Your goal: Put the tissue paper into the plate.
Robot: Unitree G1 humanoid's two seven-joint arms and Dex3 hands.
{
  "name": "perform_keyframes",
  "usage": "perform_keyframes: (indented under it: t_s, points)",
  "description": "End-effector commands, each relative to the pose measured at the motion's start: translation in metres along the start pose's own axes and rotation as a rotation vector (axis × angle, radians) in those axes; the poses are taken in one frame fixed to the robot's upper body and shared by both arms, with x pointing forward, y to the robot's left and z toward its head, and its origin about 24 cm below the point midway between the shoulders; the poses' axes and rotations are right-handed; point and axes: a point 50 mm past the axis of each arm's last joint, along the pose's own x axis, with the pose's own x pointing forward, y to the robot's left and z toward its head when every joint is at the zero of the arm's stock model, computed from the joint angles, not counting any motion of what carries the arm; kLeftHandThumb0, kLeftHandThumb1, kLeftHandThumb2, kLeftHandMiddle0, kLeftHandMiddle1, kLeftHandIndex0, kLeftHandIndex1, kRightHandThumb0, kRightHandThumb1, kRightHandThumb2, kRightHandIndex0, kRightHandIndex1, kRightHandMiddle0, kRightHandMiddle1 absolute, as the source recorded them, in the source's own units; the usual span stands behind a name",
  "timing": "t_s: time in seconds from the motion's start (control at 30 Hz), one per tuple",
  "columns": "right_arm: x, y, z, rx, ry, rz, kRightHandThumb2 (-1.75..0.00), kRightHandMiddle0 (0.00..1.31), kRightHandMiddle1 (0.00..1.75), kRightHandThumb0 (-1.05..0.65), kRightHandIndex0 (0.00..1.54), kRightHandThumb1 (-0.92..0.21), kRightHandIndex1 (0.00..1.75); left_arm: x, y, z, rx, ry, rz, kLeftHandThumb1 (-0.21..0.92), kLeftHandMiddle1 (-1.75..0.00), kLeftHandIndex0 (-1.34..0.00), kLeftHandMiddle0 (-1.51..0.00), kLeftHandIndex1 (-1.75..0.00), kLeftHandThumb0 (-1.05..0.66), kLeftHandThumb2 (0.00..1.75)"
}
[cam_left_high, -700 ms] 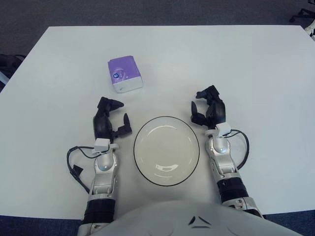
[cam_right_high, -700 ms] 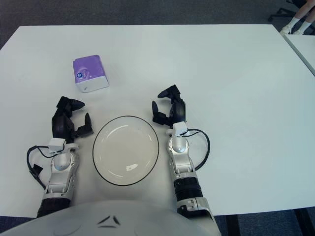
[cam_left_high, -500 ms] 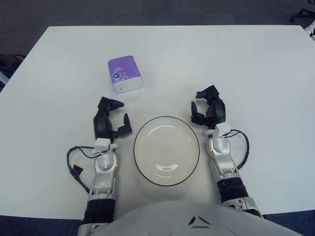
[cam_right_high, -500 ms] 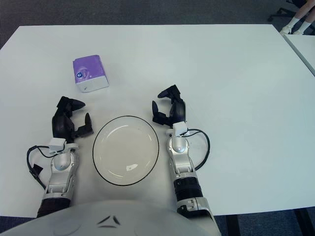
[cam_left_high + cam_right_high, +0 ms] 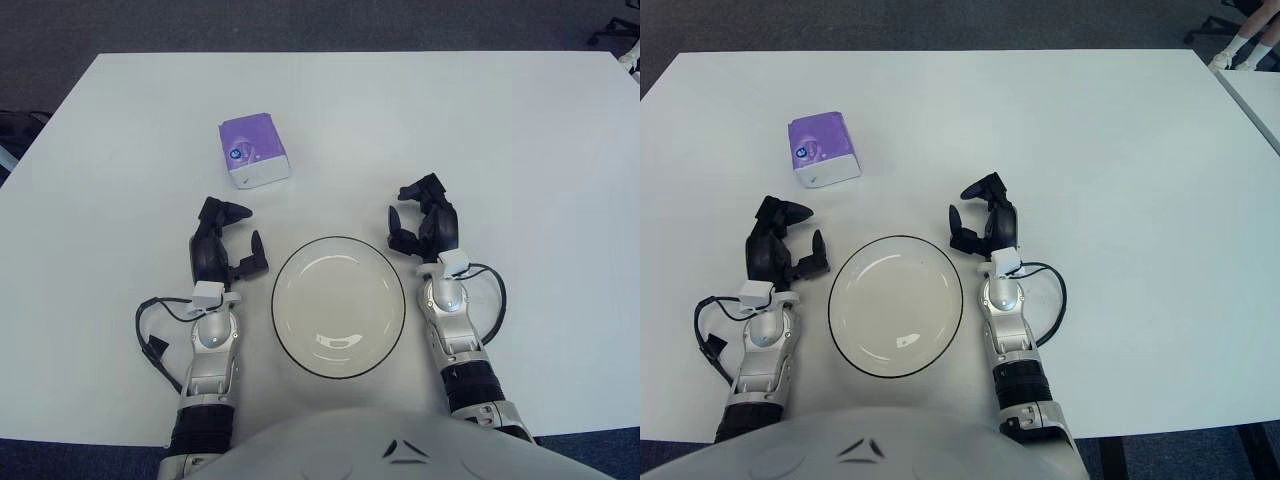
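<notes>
Black three-finger hands: left hand (image 5: 225, 246), right hand (image 5: 424, 224); silver-grey forearms with ribbed black cuffs, a black cable looping beside each wrist

White worktop on dark carpet

A broad, matte white rectangular worktop (image 5: 420, 120) fills most of both views, evenly lit. Dark grey-blue carpeted floor (image 5: 300, 25) runs beyond its far edge; a second white table edge (image 5: 1260, 90) shows far right.

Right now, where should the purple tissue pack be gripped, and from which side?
Probably across the tissue pack's two long sides, from above with the nearer left hand: it lies flat, slightly turned, beyond that hand, nothing crowding it. The plate holds nothing.
</notes>
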Motion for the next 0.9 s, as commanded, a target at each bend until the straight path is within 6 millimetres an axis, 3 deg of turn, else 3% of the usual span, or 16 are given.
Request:
perform_keyframes:
  t_s: [0.0,0.4,0.77,0.87]
  points:
    - [-0.036,-0.013,-0.036,-0.080,0.203,-0.005,-1.14,0.47,1.75,-0.01,0.65,-0.38,1.41,-0.015,0.007,-0.025,0.034,0.142,0.002,0.19,-1.70,-0.47,-0.72,-1.75,-0.01,1.46]
    - [-0.036,-0.011,-0.036,-0.081,0.205,-0.009,-1.15,0.47,1.75,-0.01,0.66,-0.37,1.40,-0.006,0.016,-0.016,0.157,0.068,-0.023,0.19,-1.65,-0.47,-0.74,-1.75,-0.01,1.45]
    - [-0.035,-0.008,-0.036,-0.076,0.210,-0.008,-1.15,0.47,1.75,-0.01,0.66,-0.37,1.40,0.029,0.043,0.032,0.579,-0.227,-0.021,0.20,-1.70,-0.45,-0.73,-1.75,-0.01,1.46]
    - [-0.034,-0.007,-0.036,-0.073,0.208,-0.007,-1.15,0.46,1.75,-0.01,0.67,-0.37,1.40,0.038,0.047,0.047,0.713,-0.328,-0.023,0.13,-1.73,-0.50,-0.77,-1.75,-0.01,1.54]
